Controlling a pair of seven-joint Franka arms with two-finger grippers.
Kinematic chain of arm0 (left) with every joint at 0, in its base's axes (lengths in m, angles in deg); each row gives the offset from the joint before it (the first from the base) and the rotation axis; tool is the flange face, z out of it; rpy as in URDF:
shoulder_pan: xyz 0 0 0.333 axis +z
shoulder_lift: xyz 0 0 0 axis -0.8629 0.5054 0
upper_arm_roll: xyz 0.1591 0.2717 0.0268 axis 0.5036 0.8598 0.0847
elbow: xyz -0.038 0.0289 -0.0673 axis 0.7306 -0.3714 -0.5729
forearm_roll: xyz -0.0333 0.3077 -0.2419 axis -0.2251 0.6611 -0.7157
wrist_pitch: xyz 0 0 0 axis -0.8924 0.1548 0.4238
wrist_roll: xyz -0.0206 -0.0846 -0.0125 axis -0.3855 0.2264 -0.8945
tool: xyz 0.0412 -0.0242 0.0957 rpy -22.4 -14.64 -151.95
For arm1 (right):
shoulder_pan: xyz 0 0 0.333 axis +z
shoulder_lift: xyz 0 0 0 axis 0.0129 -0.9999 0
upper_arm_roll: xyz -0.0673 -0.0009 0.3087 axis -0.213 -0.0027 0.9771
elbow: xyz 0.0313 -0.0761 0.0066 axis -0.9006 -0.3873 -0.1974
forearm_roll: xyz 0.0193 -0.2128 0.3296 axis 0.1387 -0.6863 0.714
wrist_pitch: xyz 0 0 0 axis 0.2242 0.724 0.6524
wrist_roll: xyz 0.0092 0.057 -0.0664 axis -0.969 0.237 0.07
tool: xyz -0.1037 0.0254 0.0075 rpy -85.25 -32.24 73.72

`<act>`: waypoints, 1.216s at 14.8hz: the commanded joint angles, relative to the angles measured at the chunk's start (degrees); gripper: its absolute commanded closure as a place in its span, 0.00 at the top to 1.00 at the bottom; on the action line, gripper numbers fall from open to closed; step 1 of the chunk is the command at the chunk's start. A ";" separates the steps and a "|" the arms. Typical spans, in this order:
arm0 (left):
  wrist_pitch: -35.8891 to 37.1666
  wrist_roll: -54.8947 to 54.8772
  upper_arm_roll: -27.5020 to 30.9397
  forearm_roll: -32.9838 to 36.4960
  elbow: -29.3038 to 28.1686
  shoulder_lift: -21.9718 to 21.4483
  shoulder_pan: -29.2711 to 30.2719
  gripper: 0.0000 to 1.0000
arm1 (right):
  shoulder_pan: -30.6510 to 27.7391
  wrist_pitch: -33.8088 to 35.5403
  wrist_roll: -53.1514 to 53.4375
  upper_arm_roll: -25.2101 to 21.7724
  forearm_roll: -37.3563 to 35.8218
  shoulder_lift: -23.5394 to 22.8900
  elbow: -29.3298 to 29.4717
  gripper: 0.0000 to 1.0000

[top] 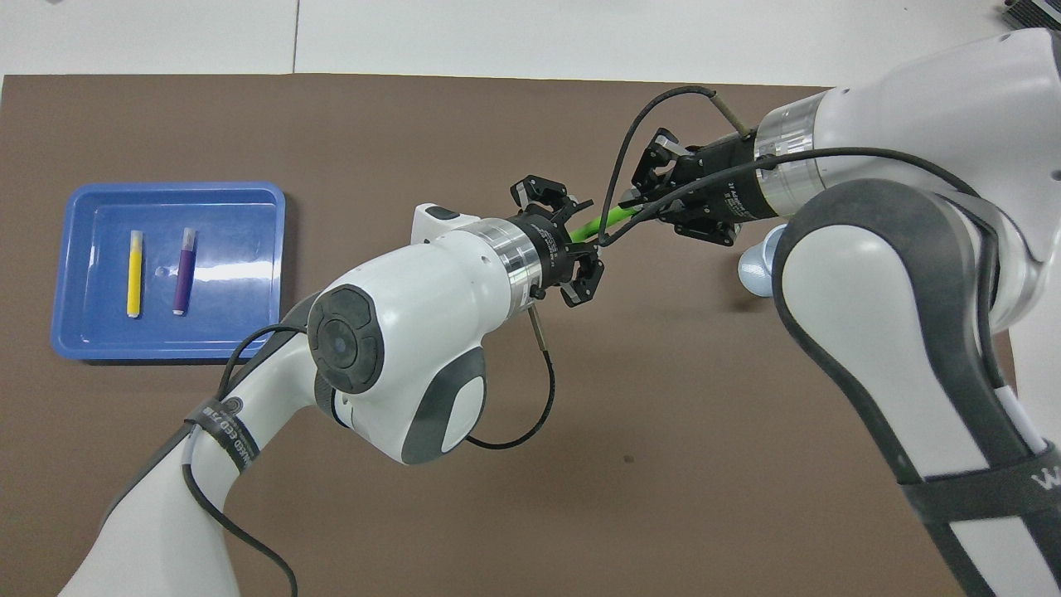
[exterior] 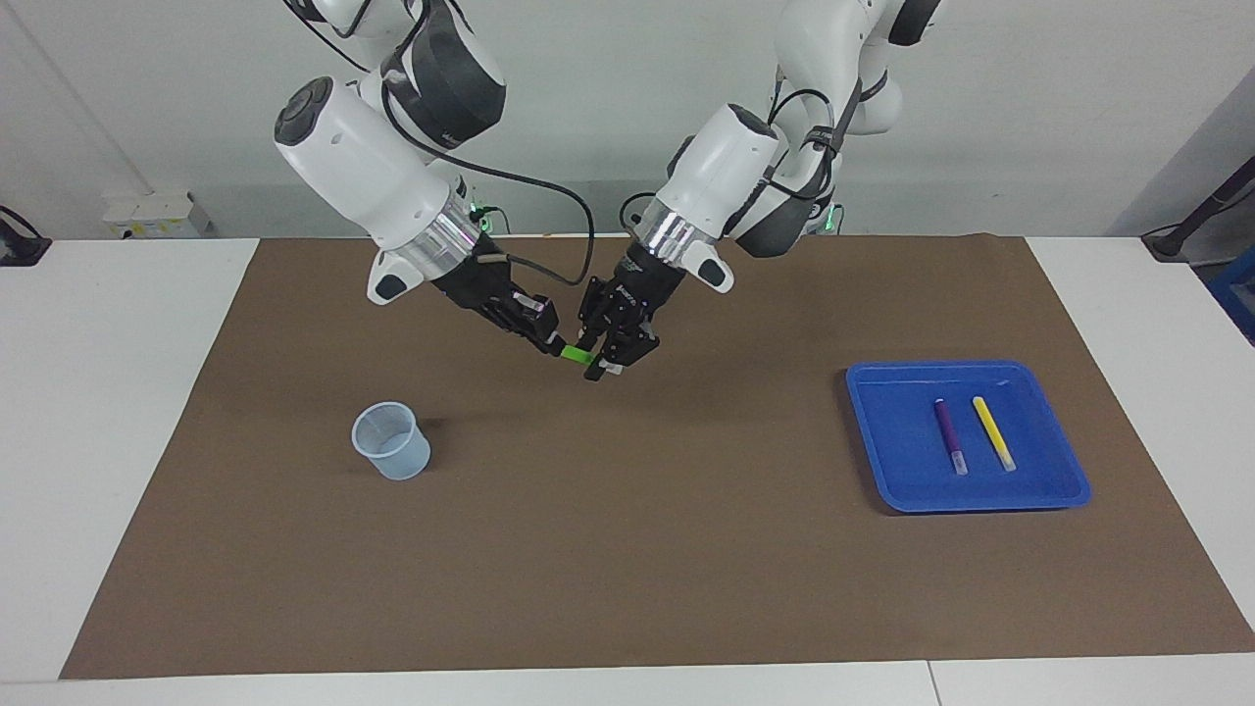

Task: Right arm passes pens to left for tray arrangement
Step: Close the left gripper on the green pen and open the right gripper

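Leftmost in the facing view, a translucent cup [exterior: 391,440] stands on the brown mat [exterior: 627,569], lower left of centre. Up at centre, the right gripper [exterior: 549,341] pinches the green pen [exterior: 575,354] above the mat, and the left gripper [exterior: 610,361] is around the pen's other end, still partly open and closing, not yet gripping it. At the right of the frame, the blue tray [exterior: 882,461] holds the purple pen [exterior: 948,435] and the yellow pen [exterior: 993,432], side by side.
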 commanded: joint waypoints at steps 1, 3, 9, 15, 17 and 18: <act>1.52 0.19 0.48 1.17 1.36 0.83 -0.37 0.35 | -0.43 -0.16 0.62 0.29 1.17 0.97 -1.17 0.00; 1.52 0.10 0.48 1.43 1.36 0.83 -0.37 0.23 | -0.43 -0.07 0.71 0.29 1.17 0.97 -1.17 0.00; 1.96 0.01 0.48 1.70 1.45 0.74 -0.28 0.00 | -0.43 -0.07 0.71 0.29 1.17 0.97 -1.17 0.00; 1.96 -2.17 0.48 3.54 1.54 0.83 0.42 0.00 | -0.34 0.01 2.63 0.29 1.09 1.15 -0.99 0.84; 1.96 -4.19 0.48 3.54 1.54 0.83 0.51 0.00 | -0.51 0.28 3.08 0.20 0.30 1.32 -0.29 1.00; 1.96 -5.68 0.48 3.54 1.54 0.74 0.51 0.00 | -1.04 1.06 2.73 0.03 0.03 1.67 -0.20 1.00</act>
